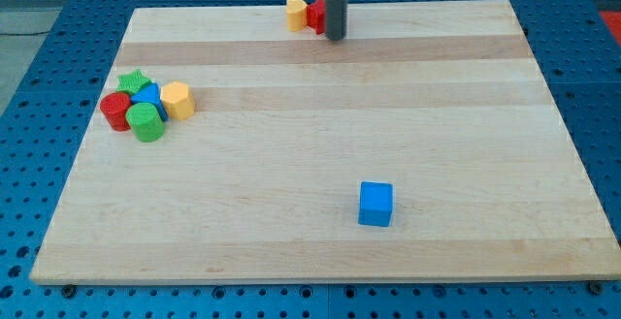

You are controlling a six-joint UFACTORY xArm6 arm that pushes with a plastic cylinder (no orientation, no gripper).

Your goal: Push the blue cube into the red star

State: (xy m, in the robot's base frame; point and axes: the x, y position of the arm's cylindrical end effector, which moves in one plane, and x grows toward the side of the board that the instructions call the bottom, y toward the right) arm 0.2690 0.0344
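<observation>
The blue cube (375, 204) lies alone on the wooden board, toward the view's bottom, right of centre. The red star (316, 15) sits at the board's top edge, touching a yellow block (296, 14) on its left. My tip (335, 37) stands right next to the red star on its right side, partly hiding it. The tip is far from the blue cube, which lies well below it in the view.
A cluster at the view's left holds a green star (134, 80), a red cylinder (115, 111), a green cylinder (147, 123), a small blue block (148, 96) and a yellow block (178, 99). The board (320, 251) rests on a blue perforated table.
</observation>
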